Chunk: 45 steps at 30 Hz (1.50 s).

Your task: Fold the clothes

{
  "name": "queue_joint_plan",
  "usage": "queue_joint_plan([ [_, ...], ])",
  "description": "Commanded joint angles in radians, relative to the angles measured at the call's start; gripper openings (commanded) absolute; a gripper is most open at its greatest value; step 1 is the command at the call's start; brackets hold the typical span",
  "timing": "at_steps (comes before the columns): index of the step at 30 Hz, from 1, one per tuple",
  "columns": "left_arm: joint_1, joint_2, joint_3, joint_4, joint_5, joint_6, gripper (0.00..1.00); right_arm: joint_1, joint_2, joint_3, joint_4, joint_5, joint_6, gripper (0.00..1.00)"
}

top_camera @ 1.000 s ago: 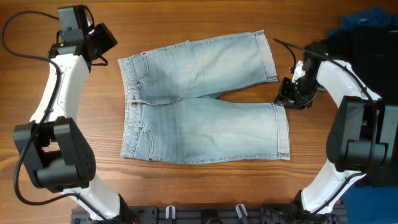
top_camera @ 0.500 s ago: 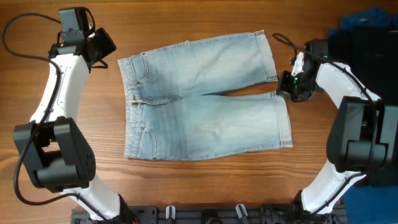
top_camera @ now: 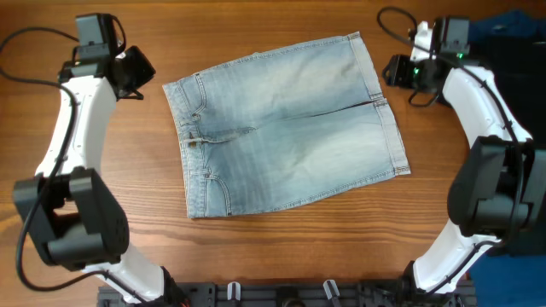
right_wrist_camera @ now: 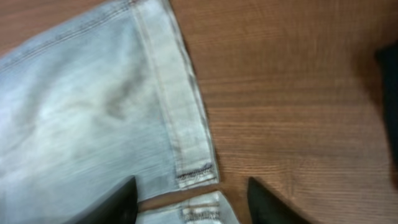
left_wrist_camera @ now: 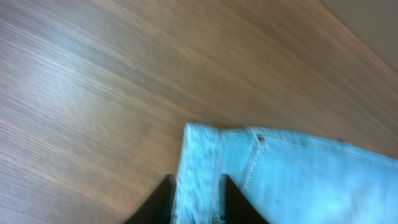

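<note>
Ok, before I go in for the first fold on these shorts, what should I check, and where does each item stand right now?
1. Denim shorts flat, legs side by side: ok.
2. Shorts square to the table edge: not ok, they lie skewed.
3. Left gripper closing, by the waistband corner: ok.
4. Right gripper open, by a leg hem: ok.
5. How high either gripper sits above the cloth: cannot tell.
6. Black garment and dark blue cloth apart from the shorts: ok.
</note>
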Motion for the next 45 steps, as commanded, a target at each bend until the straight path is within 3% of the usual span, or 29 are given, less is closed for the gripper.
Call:
queue_joint_plan([
  [1, -0.018, -0.003, 0.001, -0.089, 0.217, -0.018, 0.04, 0.082, -0.017, 0.048, -0.056, -0.053, -0.051, 0.15],
  [2, -0.037, 0.016, 0.001, -0.119, 0.218, -0.018, 0.04, 0.114, -0.016, 0.048, -0.085, -0.088, -0.051, 0.06],
  [3, -0.058, 0.038, 0.001, -0.145, 0.217, -0.017, 0.04, 0.146, -0.016, 0.048, -0.117, -0.135, -0.055, 0.04],
  [6, -0.093, 0.091, 0.000, -0.153, 0.201, -0.017, 0.04, 0.272, -0.014, 0.046, -0.187, -0.238, -0.054, 0.04],
  [11, -0.096, 0.163, 0.000, -0.111, 0.078, -0.013, 0.04, 0.437, -0.014, 0.018, -0.238, -0.237, -0.051, 0.04],
  [19, -0.098, 0.284, 0.000, -0.049, 0.079, -0.010, 0.04, 0.560, -0.010, -0.142, -0.066, -0.211, -0.024, 0.04],
  [23, -0.097, 0.300, 0.000, -0.048, 0.081, -0.010, 0.04, 0.559, 0.046, -0.203, 0.036, -0.032, 0.071, 0.04],
  [29, -0.097, 0.300, 0.000, -0.043, 0.080, -0.002, 0.04, 0.558, 0.156, -0.200, 0.159, 0.008, 0.079, 0.04],
  [32, -0.097, 0.300, 0.000, -0.036, 0.073, -0.002, 0.04, 0.543, 0.114, -0.163, 0.146, 0.008, 0.079, 0.04],
  [37, -0.097, 0.264, 0.001, 0.048, 0.071, 0.050, 0.04, 0.396, -0.121, -0.146, 0.147, 0.080, 0.076, 0.04],
  [43, -0.097, 0.130, 0.001, 0.032, 0.071, 0.046, 0.04, 0.230, -0.146, -0.146, 0.118, 0.130, 0.080, 0.05],
  [44, -0.097, 0.110, 0.001, -0.001, 0.061, 0.046, 0.09, 0.193, -0.146, -0.146, 0.108, 0.153, 0.079, 0.11],
  [45, -0.091, 0.098, 0.001, -0.034, 0.030, 0.036, 0.23, 0.159, -0.146, -0.146, 0.095, 0.178, 0.079, 0.15],
])
